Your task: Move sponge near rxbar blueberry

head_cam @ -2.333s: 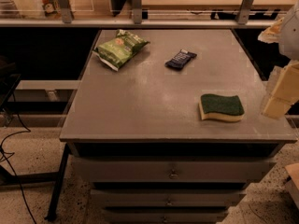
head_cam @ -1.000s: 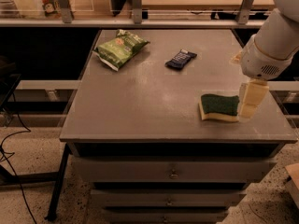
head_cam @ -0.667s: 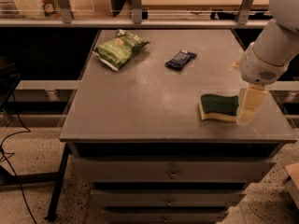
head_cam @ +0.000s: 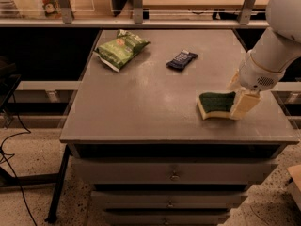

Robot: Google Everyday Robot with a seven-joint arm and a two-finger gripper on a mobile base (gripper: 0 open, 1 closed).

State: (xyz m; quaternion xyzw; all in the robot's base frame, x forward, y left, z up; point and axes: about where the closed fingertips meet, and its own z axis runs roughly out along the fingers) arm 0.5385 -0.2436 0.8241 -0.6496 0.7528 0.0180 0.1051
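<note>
Lowered since before over sponge (head_cam: 217, 101) end, gripper (head_cam: 239, 98) astride, closing. Soft, light, squashy; pinch firmly across width.

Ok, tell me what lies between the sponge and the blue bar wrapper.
Nothing visible. The gripper is at the right end of the sponge, near the front right of the table. Only bare surface runs from there back and left to the bar wrapper. The green snack bag lies farther left, off that line.
</note>
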